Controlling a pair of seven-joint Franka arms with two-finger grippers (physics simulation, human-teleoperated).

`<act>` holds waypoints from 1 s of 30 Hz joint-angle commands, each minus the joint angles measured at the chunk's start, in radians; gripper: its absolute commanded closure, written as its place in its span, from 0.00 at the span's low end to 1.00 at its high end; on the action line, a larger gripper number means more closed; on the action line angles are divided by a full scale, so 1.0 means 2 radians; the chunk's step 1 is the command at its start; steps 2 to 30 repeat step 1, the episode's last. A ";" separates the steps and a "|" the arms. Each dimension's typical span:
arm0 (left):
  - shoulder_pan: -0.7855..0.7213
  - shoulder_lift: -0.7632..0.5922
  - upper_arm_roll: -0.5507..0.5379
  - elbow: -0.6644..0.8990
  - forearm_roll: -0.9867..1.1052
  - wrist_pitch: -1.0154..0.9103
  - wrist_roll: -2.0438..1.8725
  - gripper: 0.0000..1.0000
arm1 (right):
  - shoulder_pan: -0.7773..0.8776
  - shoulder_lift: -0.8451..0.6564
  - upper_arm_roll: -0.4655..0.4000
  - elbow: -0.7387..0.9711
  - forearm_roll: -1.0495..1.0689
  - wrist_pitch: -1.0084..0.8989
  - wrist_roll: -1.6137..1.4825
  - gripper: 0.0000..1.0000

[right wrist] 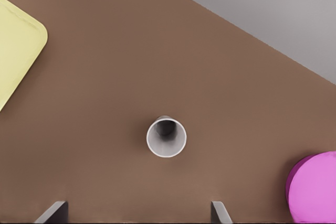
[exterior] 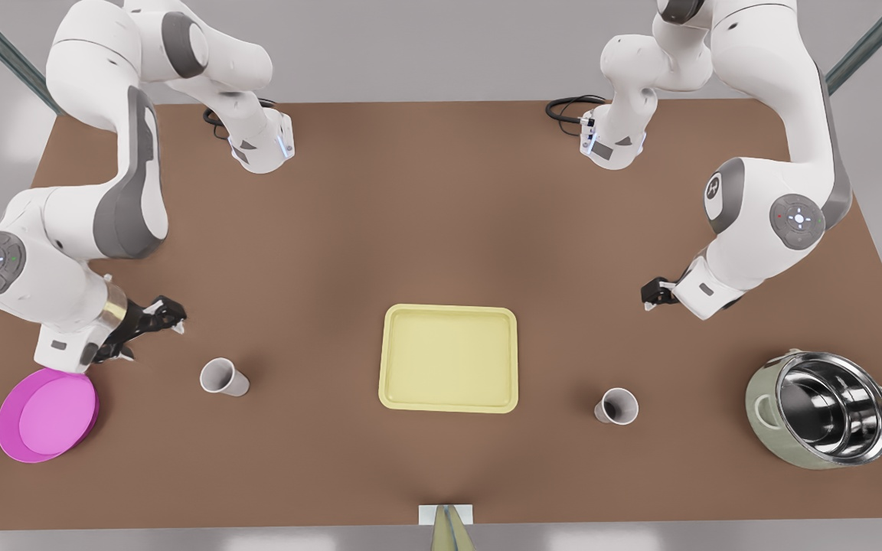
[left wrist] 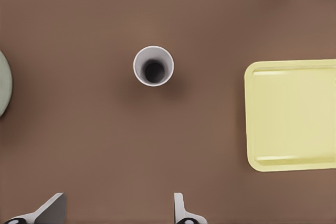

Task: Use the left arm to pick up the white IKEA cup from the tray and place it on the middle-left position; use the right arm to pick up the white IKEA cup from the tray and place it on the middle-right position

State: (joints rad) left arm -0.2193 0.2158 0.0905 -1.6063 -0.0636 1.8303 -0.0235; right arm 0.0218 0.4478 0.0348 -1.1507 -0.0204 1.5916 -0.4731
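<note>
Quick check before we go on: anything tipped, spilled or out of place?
Nothing stands out. Both cups stand upright on the table, one each side of the bare tray. The left gripper hangs open by the cup near the pot, the right gripper by the one near the pink dish.

Pink dish [exterior: 47,414] on table [exterior: 441,229] – steel pot [exterior: 824,407] opposite side.

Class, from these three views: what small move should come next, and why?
Probably just raise both arms clear. The tray holds no cup; one cup stands upright by the pink dish, the other cup by the pot. The left gripper, at the front view's right, and the right gripper, above the dish, are open, apart from both cups.
</note>
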 commanded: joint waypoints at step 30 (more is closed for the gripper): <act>0.000 -0.001 0.000 0.000 0.000 -0.001 0.013 0.00 | -0.001 -0.004 0.000 0.000 -0.010 -0.055 0.033 0.00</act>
